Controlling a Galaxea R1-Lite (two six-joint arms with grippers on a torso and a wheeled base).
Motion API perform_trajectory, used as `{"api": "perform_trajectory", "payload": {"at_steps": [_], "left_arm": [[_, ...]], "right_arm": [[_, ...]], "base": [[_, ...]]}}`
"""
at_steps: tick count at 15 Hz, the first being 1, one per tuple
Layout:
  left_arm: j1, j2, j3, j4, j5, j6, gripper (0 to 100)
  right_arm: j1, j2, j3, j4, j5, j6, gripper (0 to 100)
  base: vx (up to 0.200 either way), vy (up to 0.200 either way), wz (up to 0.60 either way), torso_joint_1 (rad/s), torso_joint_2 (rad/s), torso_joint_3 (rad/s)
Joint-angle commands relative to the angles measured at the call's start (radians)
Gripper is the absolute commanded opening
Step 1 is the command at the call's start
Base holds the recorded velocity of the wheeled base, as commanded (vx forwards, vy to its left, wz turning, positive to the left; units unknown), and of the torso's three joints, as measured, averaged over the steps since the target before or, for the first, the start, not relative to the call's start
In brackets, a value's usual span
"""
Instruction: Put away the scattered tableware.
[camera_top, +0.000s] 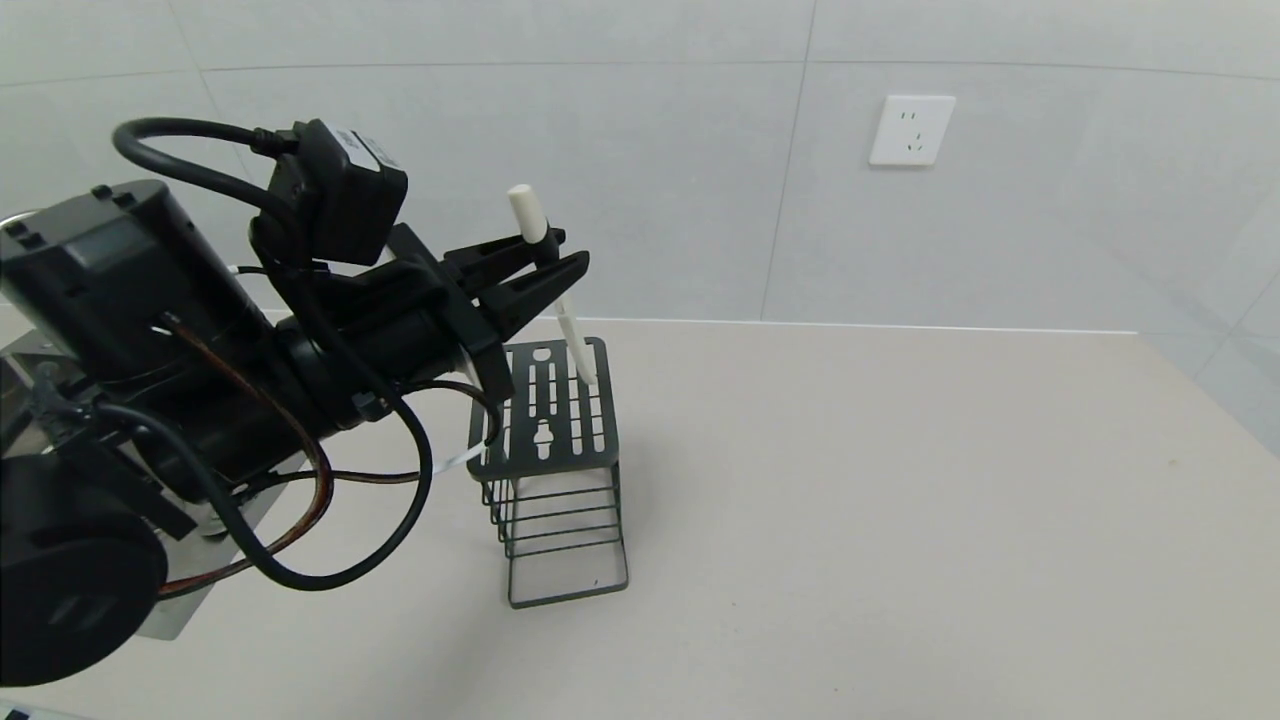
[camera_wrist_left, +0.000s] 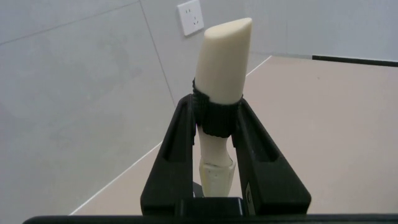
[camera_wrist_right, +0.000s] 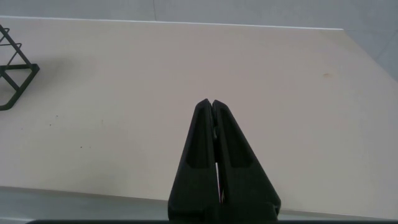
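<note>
One white utensil clamped near-upright in the left gripper, lower tip right at the top of the one black wire rack, which sits at 6 o'clock from it on the table. Right gripper is pinched together over the table, and there's one wall socket at 2 o'clock from the rack
</note>
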Motion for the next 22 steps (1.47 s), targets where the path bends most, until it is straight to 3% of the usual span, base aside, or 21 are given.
{"api": "perform_trajectory", "payload": {"at_steps": [1,22], "left_arm": [[0.000,0.013,-0.005,0.000,-0.001,0.000,0],[-0.002,0.085,-0.018,-0.015,0.001,0.000,0]], "right_arm": [[0.000,0.002,0.000,0.000,0.000,0.000,0],[0.000,0.002,0.000,0.000,0.000,-0.011,0]], "base": [[0.000,0.000,0.00,0.000,0.00,0.000],[0.000,0.000,0.00,0.000,0.00,0.000]]}}
